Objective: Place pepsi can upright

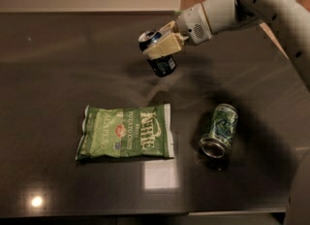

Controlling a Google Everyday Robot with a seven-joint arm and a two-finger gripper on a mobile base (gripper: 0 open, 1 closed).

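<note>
The pepsi can (162, 64) is a small dark blue can with a silver top. My gripper (159, 48) is shut on it, its pale fingers (164, 47) clamped across the can's upper part. The can hangs tilted, its top leaning to the left, above the dark table (58, 73) near the back middle. My white arm (227, 10) comes in from the upper right.
A green chip bag (125, 131) lies flat at the table's middle front. A green-and-silver can (219, 129) lies on its side to the right of the bag, open end toward the front. The table's front edge (145, 214) runs along the bottom.
</note>
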